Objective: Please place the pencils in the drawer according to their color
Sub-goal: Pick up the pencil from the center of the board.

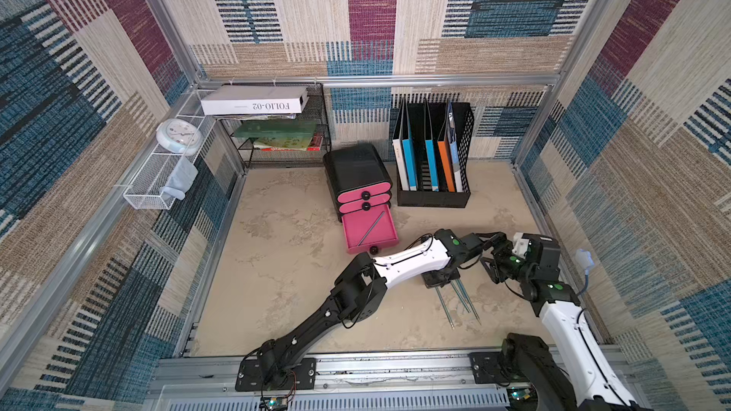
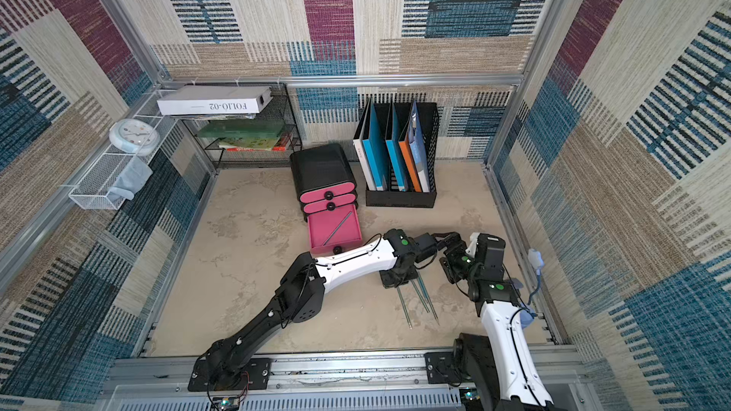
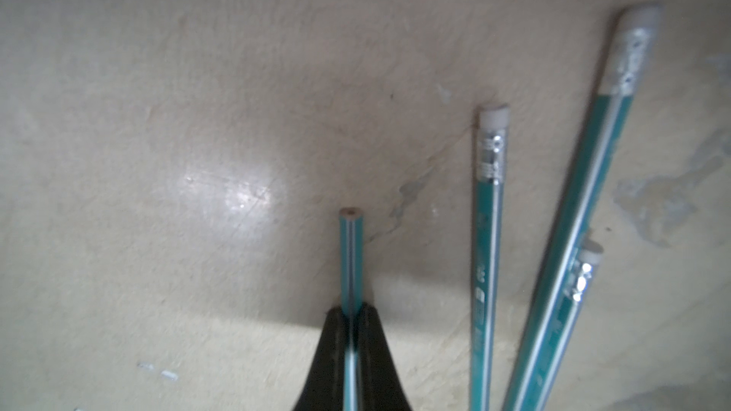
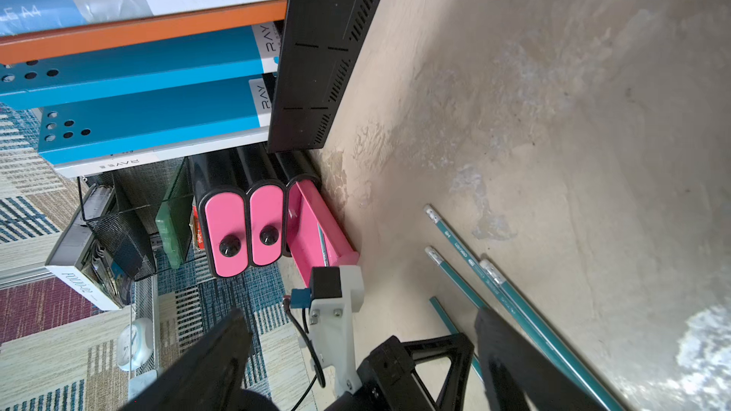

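**Counter** [image 1: 277,278]: beige, mottled surface, walled in by patterned panels.

**File holder** [image 1: 433,197]: black and slotted, at the rear. It carries upright blue and orange folders [image 1: 409,160] and stands just beside the drawer.

**Drawer** [image 1: 356,170]: a black rounded chest at rear centre, with three pink fronts and black knobs. The upper two trays are pushed in. The bottom tray [image 1: 356,233] is pulled out toward the arms, with one pencil [image 1: 372,228] lying diagonally inside it.

**Right claw** [image 4: 358,316]: jaws spread wide, nothing in them, just beside the left arm's wrist.

**Left claw** [image 3: 352,312]: down at the counter in front of the file holder. Its jaws are pressed together on a teal pencil [image 3: 351,255] near the pencil's plain cut end.

**Loose teal pencils** [image 3: 488,231]: three on the counter just beside the gripped one, each with a metal-banded eraser end. Two lie very close together; whether they touch cannot be told.
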### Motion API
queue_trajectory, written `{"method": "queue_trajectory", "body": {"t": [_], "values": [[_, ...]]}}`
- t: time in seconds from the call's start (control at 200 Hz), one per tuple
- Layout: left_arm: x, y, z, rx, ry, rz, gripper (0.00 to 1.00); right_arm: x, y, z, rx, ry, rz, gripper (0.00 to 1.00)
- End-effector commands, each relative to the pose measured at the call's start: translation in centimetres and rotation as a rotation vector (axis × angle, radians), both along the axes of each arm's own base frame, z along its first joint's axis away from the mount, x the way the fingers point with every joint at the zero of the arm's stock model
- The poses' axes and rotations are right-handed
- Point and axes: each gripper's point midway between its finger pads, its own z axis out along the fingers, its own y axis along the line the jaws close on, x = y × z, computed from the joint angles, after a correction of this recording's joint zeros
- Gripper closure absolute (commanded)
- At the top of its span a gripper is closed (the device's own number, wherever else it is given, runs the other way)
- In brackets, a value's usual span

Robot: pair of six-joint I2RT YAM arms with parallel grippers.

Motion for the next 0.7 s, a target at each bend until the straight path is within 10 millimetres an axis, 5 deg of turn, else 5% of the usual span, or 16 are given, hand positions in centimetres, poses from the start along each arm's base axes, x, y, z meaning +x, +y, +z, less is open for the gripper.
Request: {"method": "queue_trajectory", "body": {"t": [0.0,0.235,0.691], "values": [[-1.1,1.1,-1.8,0.047,0.058,0.002,1.0,-0.2,0.3,-0.1,0.004,0.0,0.018,0.08],[-0.5,2.4,0.3,0.071,-0.007,-0.071,1.0,-0.4,0.9,-0.1,0.032,-0.005,0.048,0.08],[2.9,6.7,8.9,0.174,-0.273,-0.364,1.0,-1.9,3.5,0.2,0.133,-0.052,0.163,0.07]]}}
